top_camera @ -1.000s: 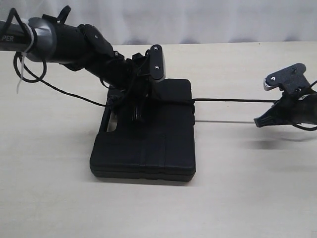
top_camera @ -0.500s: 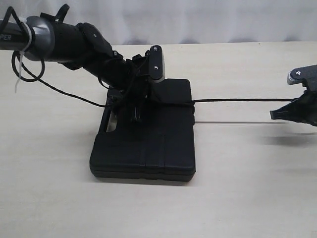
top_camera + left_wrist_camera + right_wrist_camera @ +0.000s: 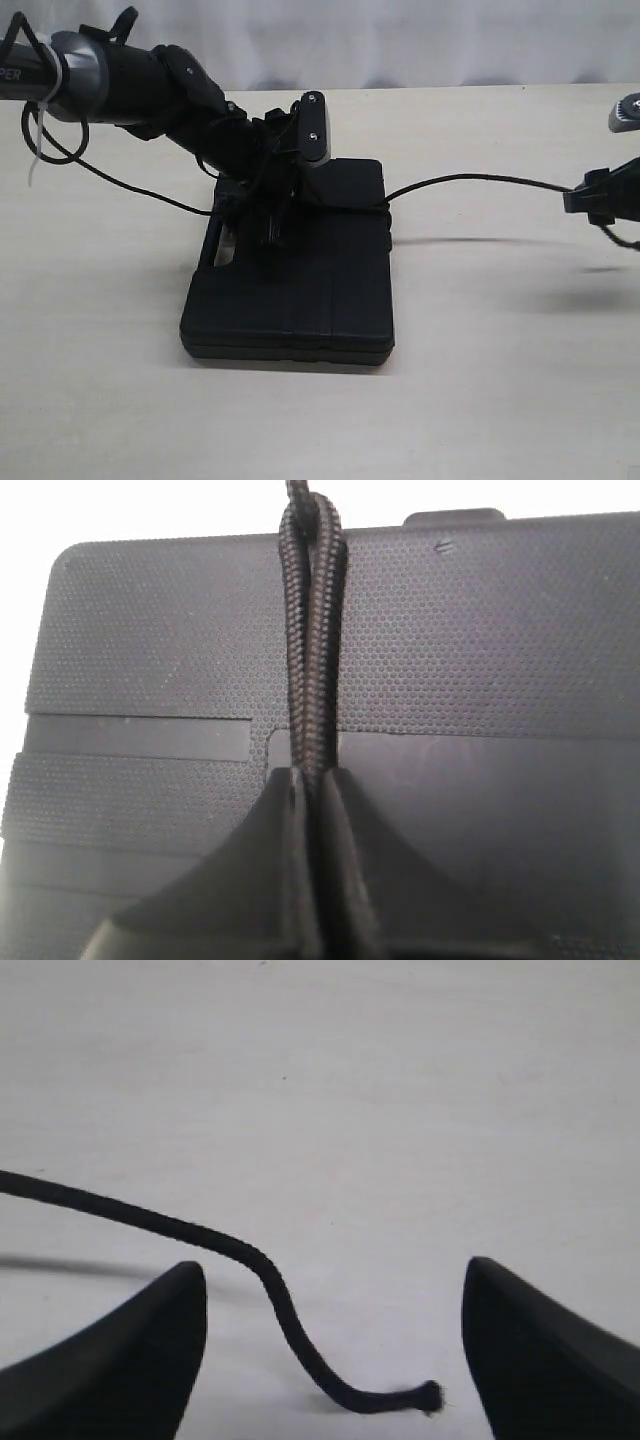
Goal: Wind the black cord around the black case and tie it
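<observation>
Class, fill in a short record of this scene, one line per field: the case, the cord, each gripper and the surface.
case: black case, lying flat, lid up
surface: pale table
left gripper: left gripper over the case, jaws shut on two strands of cord
cord: black cord leaves the case's right edge in a slack curve toward the right gripper
right gripper: right gripper at the right edge of the exterior view, jaws wide apart; the cord's tip sits between them, unclamped

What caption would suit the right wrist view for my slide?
Tip of the black cord between the fingers of the open right end effector, ungripped, pale table beyond.
</observation>
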`<act>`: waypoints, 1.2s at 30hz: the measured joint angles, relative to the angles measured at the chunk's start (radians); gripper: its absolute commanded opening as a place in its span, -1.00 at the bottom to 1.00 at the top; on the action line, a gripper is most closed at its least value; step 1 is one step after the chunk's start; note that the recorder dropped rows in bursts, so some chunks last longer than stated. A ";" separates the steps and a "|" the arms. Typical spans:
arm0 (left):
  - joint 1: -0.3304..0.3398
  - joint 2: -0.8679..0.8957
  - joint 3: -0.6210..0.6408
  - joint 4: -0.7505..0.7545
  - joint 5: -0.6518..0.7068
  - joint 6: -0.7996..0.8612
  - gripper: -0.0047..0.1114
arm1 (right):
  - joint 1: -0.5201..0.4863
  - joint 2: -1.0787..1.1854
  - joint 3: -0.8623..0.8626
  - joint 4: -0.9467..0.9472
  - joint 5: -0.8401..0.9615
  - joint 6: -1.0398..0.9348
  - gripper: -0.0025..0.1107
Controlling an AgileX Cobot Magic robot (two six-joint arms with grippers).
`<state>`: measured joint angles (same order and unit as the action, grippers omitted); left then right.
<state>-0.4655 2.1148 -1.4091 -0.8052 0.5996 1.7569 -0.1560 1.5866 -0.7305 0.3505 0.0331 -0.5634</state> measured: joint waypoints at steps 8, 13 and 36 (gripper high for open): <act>0.000 0.000 0.000 0.000 0.000 0.000 -0.92 | 0.005 -0.025 -0.004 0.004 0.110 -0.016 0.20; 0.000 0.000 0.000 -0.004 0.000 0.000 -0.92 | 0.126 -0.025 -0.038 0.006 0.088 -0.026 -0.14; 0.012 -0.126 0.010 -0.110 0.062 0.018 -0.32 | 0.345 0.159 -0.118 0.004 0.100 -0.189 -0.88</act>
<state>-0.4538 1.9886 -1.3991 -0.9147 0.6616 1.7746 0.1892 1.7453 -0.8481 0.3546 0.1331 -0.7520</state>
